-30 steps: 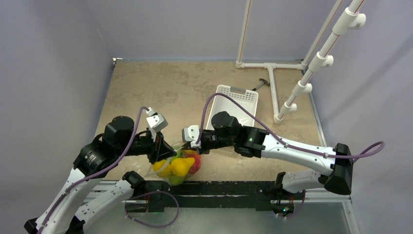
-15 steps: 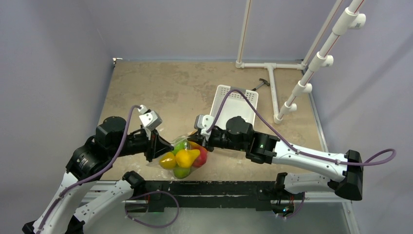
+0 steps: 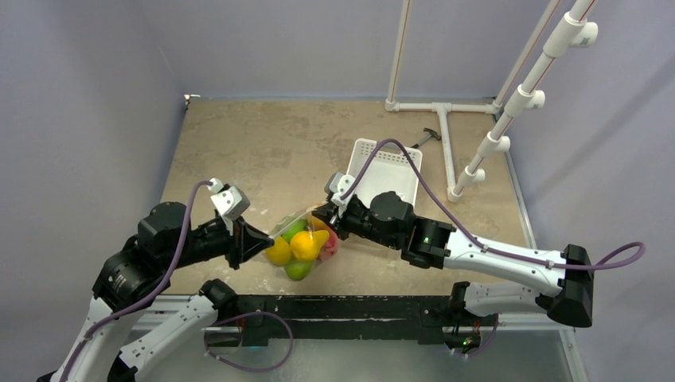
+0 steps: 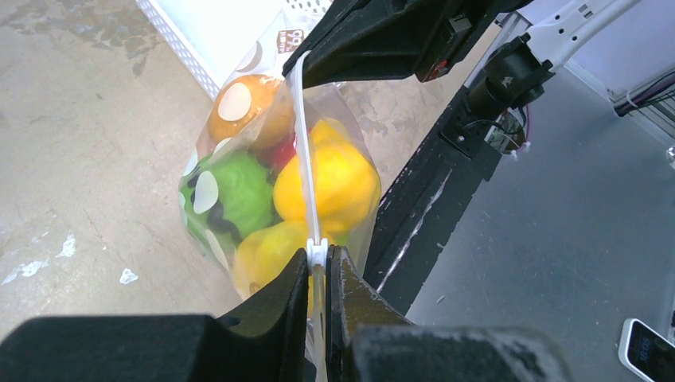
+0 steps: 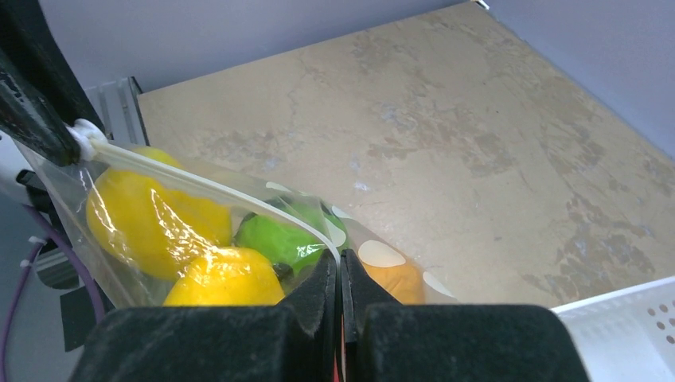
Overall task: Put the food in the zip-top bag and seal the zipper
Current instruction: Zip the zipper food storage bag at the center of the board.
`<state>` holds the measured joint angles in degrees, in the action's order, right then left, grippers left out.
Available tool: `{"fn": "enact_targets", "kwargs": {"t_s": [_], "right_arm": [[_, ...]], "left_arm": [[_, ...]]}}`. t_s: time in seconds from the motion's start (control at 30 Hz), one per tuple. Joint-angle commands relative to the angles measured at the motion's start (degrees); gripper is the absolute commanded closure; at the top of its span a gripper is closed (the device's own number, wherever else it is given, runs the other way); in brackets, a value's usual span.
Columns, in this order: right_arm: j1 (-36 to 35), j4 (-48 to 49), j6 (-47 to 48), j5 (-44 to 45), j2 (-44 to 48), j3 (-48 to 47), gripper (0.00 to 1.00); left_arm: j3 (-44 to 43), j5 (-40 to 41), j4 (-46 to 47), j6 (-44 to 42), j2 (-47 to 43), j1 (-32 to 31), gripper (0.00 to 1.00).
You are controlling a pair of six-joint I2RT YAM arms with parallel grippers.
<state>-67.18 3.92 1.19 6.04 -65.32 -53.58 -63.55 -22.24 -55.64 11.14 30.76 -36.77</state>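
L gripper (image 4: 317, 259): fingers pinched tight on zipper (image 4: 303, 159) at its white slider end, bottom centre of L wrist view.
R gripper (image 5: 340, 267): fingers pressed together on zipper's other end, bottom centre of R wrist view.
zipper: taut, straight line btwn the two grippers; sealed along full length or not, can't tell.
zip-top bag (image 3: 301, 243): lower centre of top view, strung btwn both grippers, hanging off zipper.
food (image 4: 330, 179): inside bag; yellow pcs, two green ones, orange, bit of red, packed touching.
basket (image 3: 390, 163): white, slotted, right of centre in top view, on table (image 3: 263, 143), just behind R gripper.
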Motion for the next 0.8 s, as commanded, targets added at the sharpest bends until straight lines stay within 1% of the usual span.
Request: {"fn": "enact_targets", "kwargs": {"t_s": [0.0, 0.27, 0.47, 0.6, 0.77], "right_arm": [[1.17, 2.93, -2.58, 9.21, 1.70, 0.97, 1.00], [1.35, 3.31, -4.13, 11.45, 3.00, 1.63, 1.00], [1.48, 2.94, -4.78, 12.57, 3.38, 1.63, 1.00], [1.43, 2.78, -5.05, 12.30, 4.24, 1.72, 1.00], [1.43, 3.07, -5.15, 10.79, 5.00, 1.98, 1.00]], "left_arm": [[-2.71, 2.48, -1.81, 0.97, -2.23, -0.02, 1.00], [-3.24, 7.25, -3.93, 2.40, -4.74, 0.00, 1.00], [-4.16, 8.43, -5.46, 2.91, -5.01, -0.04, 1.00], [-5.06, 9.03, -6.60, 3.25, -5.09, -0.04, 1.00], [-5.76, 9.49, -5.91, 3.84, -4.89, 0.02, 1.00]]}}
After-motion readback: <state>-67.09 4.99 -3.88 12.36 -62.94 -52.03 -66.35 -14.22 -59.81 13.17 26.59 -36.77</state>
